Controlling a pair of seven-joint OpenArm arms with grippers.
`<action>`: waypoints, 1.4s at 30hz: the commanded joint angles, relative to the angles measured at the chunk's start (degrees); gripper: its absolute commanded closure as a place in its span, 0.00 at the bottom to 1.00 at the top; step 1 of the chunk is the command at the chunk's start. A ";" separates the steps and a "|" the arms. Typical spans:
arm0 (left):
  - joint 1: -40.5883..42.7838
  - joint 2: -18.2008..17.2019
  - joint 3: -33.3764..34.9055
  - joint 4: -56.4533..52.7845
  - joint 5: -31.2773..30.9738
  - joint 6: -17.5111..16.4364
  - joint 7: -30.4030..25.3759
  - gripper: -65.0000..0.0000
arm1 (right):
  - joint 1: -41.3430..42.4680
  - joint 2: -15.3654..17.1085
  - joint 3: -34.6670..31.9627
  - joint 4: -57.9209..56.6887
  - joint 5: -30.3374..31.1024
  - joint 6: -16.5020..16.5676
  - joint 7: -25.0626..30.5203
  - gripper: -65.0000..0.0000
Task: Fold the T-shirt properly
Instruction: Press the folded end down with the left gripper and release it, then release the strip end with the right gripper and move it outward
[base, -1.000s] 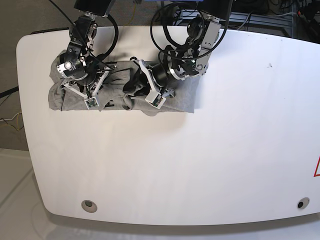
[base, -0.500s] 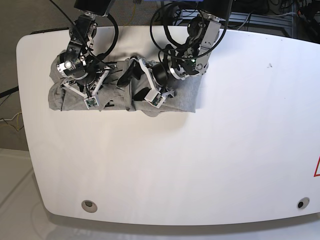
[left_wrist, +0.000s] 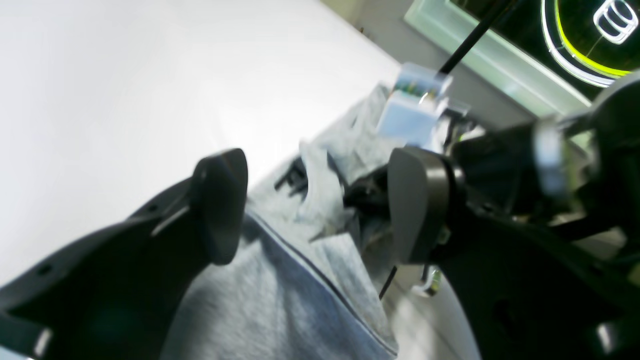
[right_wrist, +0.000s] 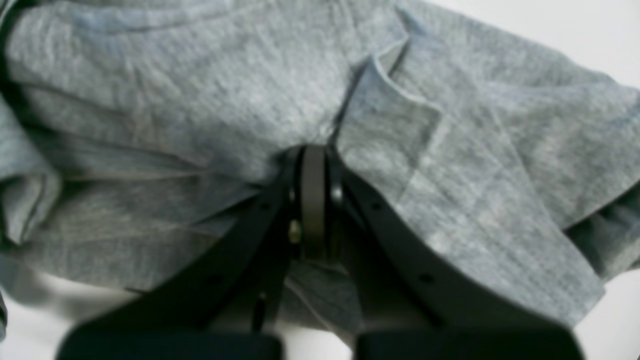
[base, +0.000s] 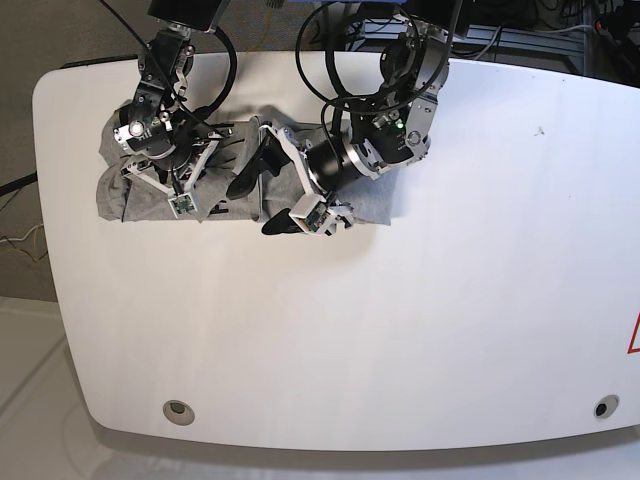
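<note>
Bunched, seemingly half-folded T-shirt (base: 370, 195) near table's (base: 400, 330) far-left edge; right gripper (right_wrist: 312, 200) pinching cloth, left gripper (left_wrist: 315, 210) spread wide, empty; tidying left.

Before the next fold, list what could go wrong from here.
1. The right tool is shut on the T-shirt, pinching a bunched ridge of cloth; pulling from there could drag the layers beneath and leave the fold crooked.
2. The left tool stands open over the shirt with nothing held, so that side is free to slide if the other arm pulls.
3. The shirt lies near the table's far edge, so it may slip off.
</note>
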 joint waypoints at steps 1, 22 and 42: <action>-0.64 -0.89 0.03 2.90 -1.26 -0.39 -0.59 0.35 | -1.46 -0.38 -0.13 -1.22 -1.39 1.21 -6.14 1.00; 8.24 -14.69 -4.81 -0.79 -1.26 -0.56 -9.82 0.36 | -1.11 -0.38 -0.13 -1.22 -1.39 1.21 -6.14 1.00; 6.22 -15.84 -4.89 -23.12 -1.26 -7.99 -20.63 0.65 | -0.93 -0.20 -0.04 0.01 -1.21 1.21 -6.14 1.00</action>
